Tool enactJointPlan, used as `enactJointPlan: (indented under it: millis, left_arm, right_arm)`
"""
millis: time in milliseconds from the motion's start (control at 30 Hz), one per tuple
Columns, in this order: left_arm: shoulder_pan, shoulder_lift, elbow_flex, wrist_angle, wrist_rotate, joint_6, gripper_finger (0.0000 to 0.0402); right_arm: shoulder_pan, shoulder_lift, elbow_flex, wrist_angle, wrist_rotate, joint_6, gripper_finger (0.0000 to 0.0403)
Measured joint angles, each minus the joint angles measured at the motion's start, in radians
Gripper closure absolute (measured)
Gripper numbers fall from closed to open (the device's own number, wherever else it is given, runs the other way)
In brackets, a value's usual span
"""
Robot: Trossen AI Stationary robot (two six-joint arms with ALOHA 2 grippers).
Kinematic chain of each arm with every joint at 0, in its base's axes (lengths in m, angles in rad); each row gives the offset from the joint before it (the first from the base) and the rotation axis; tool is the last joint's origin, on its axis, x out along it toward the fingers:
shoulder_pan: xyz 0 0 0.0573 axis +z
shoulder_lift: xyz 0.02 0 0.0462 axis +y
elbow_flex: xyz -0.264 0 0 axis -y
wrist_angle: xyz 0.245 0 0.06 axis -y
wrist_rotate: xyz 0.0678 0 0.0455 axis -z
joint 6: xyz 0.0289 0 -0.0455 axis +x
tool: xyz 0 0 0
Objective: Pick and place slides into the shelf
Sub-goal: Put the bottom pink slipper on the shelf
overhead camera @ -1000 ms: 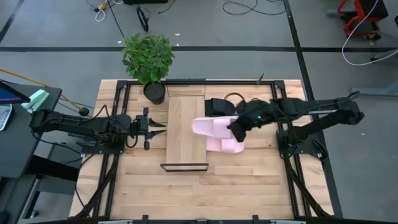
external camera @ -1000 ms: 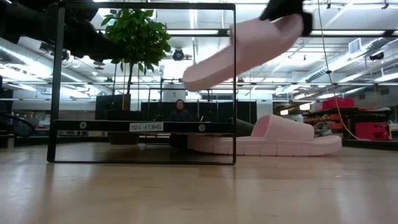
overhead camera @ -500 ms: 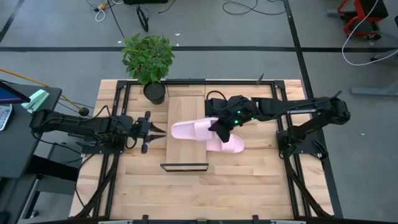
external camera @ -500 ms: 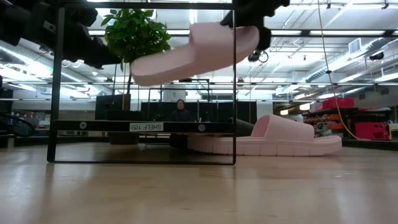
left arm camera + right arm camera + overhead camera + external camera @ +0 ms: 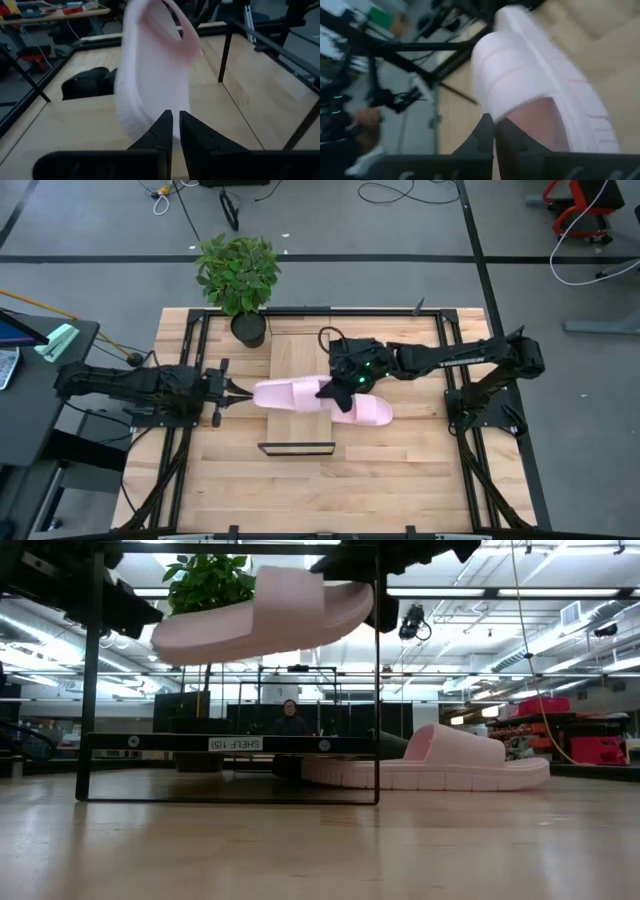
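Right now it's a handover over the long light-wood shelf with its thin black frame (image 5: 300,370). Hanging level above that board is a light pink wide-strap slide (image 5: 290,394), its toe end clamped in the right gripper (image 5: 335,391), fingers squeezed together on the strap side. Its partner, the second pink slide (image 5: 365,412), lies on the tabletop just beside the shelf; a black slide (image 5: 87,82) sits further back. Smaller still, the left gripper (image 5: 175,124) noses up to the heel, fingers nearly together, though I can't tell if they pinch the sole edge. Next, I'd say: lower it flat onto the board and let go.
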Motion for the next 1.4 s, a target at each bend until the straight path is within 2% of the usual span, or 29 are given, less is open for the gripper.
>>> enactJointPlan:
  millis: [200, 400, 500, 600, 700, 867, 1033, 1200, 1400]
  left_arm:
    - [-0.006, -0.105, 0.0, -0.016, -0.01, -0.004, 0.0378]
    - [-0.006, -0.115, 0.0, -0.018, -0.01, -0.002, 0.0377]
    - [-0.006, -0.115, 0.0, -0.019, -0.01, -0.001, 0.038]
    - [-0.006, -0.116, 0.0, -0.019, -0.011, 0.0, 0.0381]
    - [-0.006, -0.115, 0.0, -0.019, -0.011, 0.0, 0.0379]
    - [-0.006, -0.116, 0.0, -0.012, -0.011, 0.001, 0.0378]
    - [-0.006, -0.115, 0.0, -0.011, -0.012, 0.001, 0.0382]
    - [-0.006, -0.115, 0.0, -0.011, -0.015, 0.001, 0.0381]
    - [-0.006, -0.115, 0.0, -0.011, -0.035, 0.001, 0.0374]
  right_arm:
    - [0.033, 0.053, -0.006, 0.018, 0.005, 0.066, 0.0401]
    - [0.053, 0.019, -0.158, 0.192, 0.088, 0.234, 0.0401]
    - [0.062, -0.031, -0.284, 0.345, 0.146, 0.339, 0.0401]
    - [0.072, -0.059, -0.411, 0.577, 0.166, 0.454, 0.0401]
    - [0.08, -0.062, -0.498, 0.708, 0.159, 0.521, 0.0401]
    - [0.077, -0.056, -0.556, 0.735, 0.069, 0.492, 0.0401]
    - [0.058, -0.056, -0.557, 0.775, 0.025, 0.463, 0.0401]
    - [0.057, -0.056, -0.556, 0.772, -0.068, 0.415, 0.0401]
    - [0.03, -0.056, -0.557, 0.772, -0.09, 0.398, 0.0401]
